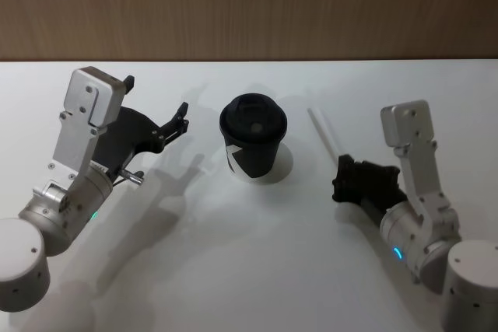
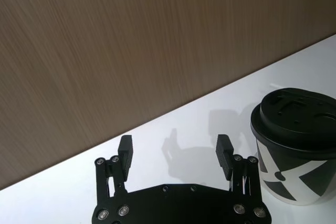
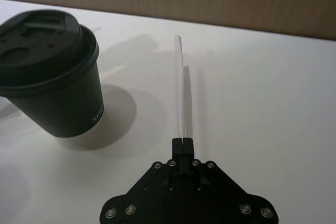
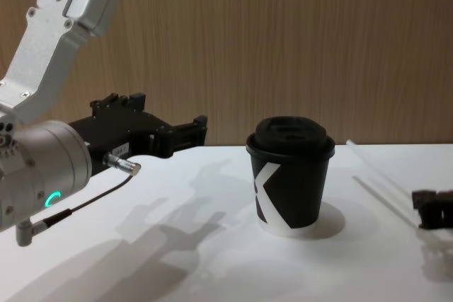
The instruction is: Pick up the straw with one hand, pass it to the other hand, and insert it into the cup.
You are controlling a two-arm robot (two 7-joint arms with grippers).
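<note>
The cup (image 1: 253, 138) stands mid-table (image 1: 249, 270), with the wall (image 1: 249, 5) behind. Right of the cup, apart from it, the straw (image 1: 323, 134) slants toward the wall, its near end pinched in the right gripper (image 3: 182, 142). The left gripper (image 1: 156, 99) hangs left of the cup, apart.

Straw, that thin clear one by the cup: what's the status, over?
Right gripper shut on end of thin white-translucent plastic straw. Left gripper open, left of black lidded paper cup. Cup stands between them.

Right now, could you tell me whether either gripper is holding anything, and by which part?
The right gripper is shut on the straw, pinching it at the end nearest the robot. The left gripper is open and empty, beside the cup.
</note>
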